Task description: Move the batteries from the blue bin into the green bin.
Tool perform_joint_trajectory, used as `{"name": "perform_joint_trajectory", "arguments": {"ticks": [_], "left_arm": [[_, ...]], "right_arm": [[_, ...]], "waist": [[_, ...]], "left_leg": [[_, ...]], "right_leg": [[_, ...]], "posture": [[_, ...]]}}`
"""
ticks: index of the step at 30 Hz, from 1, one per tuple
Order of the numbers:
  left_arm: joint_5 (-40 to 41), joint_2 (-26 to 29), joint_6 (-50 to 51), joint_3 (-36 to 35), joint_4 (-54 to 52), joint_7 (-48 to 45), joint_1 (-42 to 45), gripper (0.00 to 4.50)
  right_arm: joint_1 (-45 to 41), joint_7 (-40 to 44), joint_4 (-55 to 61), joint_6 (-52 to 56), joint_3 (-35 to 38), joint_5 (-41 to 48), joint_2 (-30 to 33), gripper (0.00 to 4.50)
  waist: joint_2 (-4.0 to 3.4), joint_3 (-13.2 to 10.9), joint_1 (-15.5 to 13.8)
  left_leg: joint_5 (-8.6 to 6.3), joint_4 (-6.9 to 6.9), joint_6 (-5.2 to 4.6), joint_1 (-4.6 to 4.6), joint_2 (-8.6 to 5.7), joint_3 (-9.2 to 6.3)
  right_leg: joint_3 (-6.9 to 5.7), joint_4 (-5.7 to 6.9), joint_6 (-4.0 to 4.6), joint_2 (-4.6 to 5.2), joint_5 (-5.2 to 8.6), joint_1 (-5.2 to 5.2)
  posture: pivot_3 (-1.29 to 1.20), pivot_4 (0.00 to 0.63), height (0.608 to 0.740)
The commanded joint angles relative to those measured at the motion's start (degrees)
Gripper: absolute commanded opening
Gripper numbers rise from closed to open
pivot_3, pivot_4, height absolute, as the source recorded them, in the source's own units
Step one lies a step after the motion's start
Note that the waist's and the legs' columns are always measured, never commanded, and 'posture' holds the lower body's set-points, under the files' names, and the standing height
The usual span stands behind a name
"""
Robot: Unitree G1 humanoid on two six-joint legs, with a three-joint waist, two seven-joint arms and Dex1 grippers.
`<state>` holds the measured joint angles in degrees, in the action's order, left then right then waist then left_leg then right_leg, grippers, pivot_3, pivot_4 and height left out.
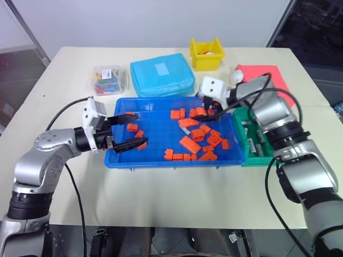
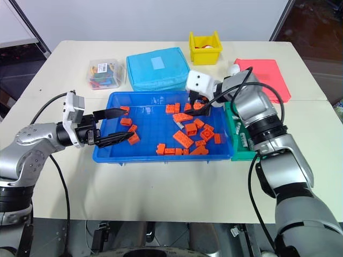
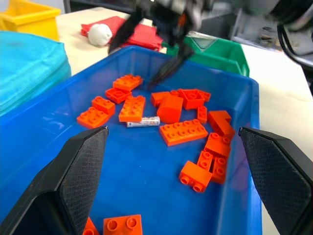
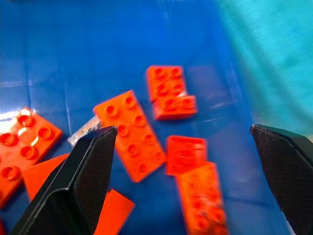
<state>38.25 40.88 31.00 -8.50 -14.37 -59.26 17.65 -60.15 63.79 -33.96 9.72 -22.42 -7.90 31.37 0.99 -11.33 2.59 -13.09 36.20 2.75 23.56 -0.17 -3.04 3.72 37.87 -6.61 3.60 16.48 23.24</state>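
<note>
1 battery [image 3: 143,122] lies on the floor of the blue bin [image 1: 155,155] among the orange blocks [image 1: 190,144], touching a 2-row block and just beside a bigger one. Several more batteries [image 1: 258,142] already sit in the green bin [image 1: 246,158], which stands against the blue bin's right end. The right gripper [image 1: 205,107] hangs over the far right part of the blue bin with its fingers spread wide and nothing between them (blocks lie right under it). The left gripper [image 1: 131,129] hovers over the bin's left end, pointing across it, fingers also wide apart and empty. Behind the blue bin lie a light-blue pouch [image 1: 161,75], a yellow bin [image 1: 207,53] and a clear box [image 1: 110,79].
</note>
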Motion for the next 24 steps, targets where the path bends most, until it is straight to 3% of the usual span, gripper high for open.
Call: {"name": "perform_joint_trajectory", "arguments": {"ticks": [1,10,13,18,24], "left_arm": [[1.77,0.30,0.41,-2.85,-3.28,1.66,-1.32,4.50],[3.16,0.09,1.33,-4.30,-5.47,4.57,-3.35,4.50],[3.39,0.17,1.14,-4.35,-5.35,5.12,-3.43,4.50],[3.61,0.11,1.17,-4.46,-5.39,5.60,-3.51,4.50],[3.78,0.16,1.22,-4.66,-5.31,6.11,-3.52,4.50]], "right_arm": [[-3.00,0.24,-4.05,-5.57,-0.34,-1.71,-1.22,4.47],[-4.12,1.19,-10.94,-12.55,-1.12,-4.43,-3.40,4.47],[-3.97,1.37,-11.54,-12.98,-0.76,-4.70,-4.39,3.62],[-3.56,1.29,-11.41,-12.84,-0.40,-4.89,-5.23,1.26],[-4.21,1.08,-11.52,-12.33,0.24,-4.70,-5.32,1.26]], "waist": [[0.00,0.00,0.04],[0.00,0.00,0.05],[0.00,0.00,0.05],[0.00,0.00,0.12],[0.00,0.00,0.06]], "left_leg": [[0.00,0.00,0.00,0.00,0.00,0.00],[0.00,0.01,0.00,-0.02,0.00,-0.01],[0.00,0.01,0.00,-0.02,0.00,-0.01],[0.00,0.01,0.00,-0.02,0.00,-0.02],[0.00,0.01,0.01,-0.02,0.00,-0.02]], "right_leg": [[0.00,0.00,0.00,0.00,0.00,0.01],[0.00,0.03,0.00,-0.01,0.00,0.00],[0.00,0.04,0.00,-0.01,0.00,0.00],[0.00,0.05,0.00,-0.02,0.00,0.01],[0.00,0.05,0.00,-0.01,0.00,0.00]], "posture": [[0.00,0.150,0.740],[0.00,0.150,0.740],[0.00,0.150,0.740],[0.00,0.150,0.740],[0.00,0.150,0.740]]}}
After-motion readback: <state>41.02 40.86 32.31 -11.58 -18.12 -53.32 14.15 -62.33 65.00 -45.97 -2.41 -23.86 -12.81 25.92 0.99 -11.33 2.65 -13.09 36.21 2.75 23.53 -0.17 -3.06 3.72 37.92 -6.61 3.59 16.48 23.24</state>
